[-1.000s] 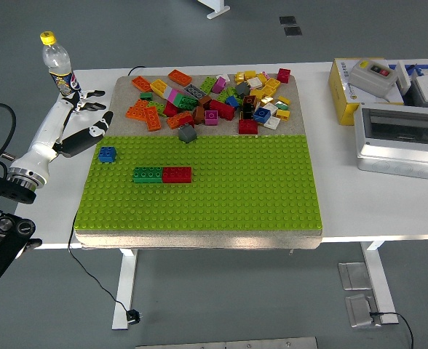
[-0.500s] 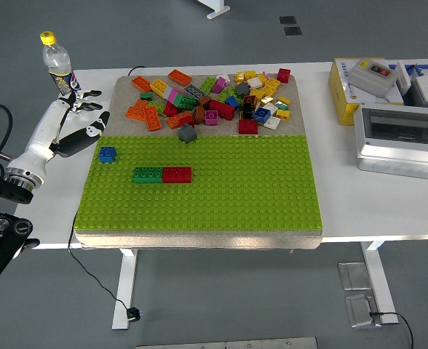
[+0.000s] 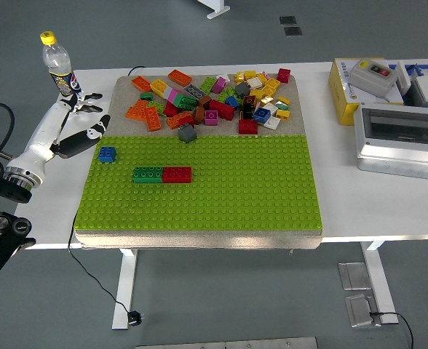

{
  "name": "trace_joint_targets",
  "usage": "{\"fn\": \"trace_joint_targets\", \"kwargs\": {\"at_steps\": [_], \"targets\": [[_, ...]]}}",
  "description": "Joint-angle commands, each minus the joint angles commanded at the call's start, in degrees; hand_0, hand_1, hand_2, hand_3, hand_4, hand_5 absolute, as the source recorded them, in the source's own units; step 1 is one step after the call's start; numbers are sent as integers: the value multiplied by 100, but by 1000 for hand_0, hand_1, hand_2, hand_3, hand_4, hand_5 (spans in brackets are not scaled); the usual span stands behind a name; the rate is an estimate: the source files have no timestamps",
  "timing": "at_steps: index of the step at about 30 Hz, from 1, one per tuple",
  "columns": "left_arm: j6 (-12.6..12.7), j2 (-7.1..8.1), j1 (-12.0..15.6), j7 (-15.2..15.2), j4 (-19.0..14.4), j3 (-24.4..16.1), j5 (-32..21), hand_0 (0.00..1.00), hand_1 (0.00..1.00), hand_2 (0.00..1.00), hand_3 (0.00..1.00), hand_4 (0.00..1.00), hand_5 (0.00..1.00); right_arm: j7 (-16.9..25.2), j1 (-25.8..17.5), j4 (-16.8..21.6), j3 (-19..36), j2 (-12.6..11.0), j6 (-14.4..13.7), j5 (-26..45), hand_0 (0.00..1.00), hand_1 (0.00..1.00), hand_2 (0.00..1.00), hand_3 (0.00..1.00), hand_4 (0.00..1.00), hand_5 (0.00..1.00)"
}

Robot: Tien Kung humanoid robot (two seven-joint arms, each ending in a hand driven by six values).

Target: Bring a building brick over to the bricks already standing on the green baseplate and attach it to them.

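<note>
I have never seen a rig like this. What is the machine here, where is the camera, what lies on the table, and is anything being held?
One camera high on a humanoid robot looks down over a white table. The robot's left hand hovers at the table's left side, fingers spread, holding nothing; the right arm is out of view. A green baseplate carries a joined green brick and red brick, plus a separate blue brick. A pile of loose bricks lies behind. A bottle stands far left, boxes right.

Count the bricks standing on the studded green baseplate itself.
3: a small blue brick near its left edge, and a green brick joined end to end with a red brick left of centre. None looks hidden.
</note>
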Motion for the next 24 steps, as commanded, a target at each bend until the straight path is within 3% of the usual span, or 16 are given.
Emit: {"fn": "trace_joint_targets", "kwargs": {"at_steps": [3, 5, 8, 24], "targets": [[-65, 108, -190, 122, 181, 217, 115, 917, 847, 773, 802, 623, 503, -1, 11, 3, -2, -8, -3, 1, 734, 731, 786, 754, 414, 906], [-96, 137, -263, 183, 265, 296, 174, 931, 875, 802, 804, 625, 444, -1, 16, 5, -2, -11, -4, 2, 735, 731, 785, 753, 414, 905], [-127, 161, -341, 259, 382, 394, 257, 931, 875, 802, 804, 625, 444, 3, 23, 7, 3, -16, -8, 0, 735, 731, 785, 753, 414, 905], [-124, 160, -373, 338, 566, 534, 386, 934, 880, 815, 803, 611, 425, 8, 23, 11, 13, -38, -18, -12, 732, 727, 778, 748, 414, 899]]}}
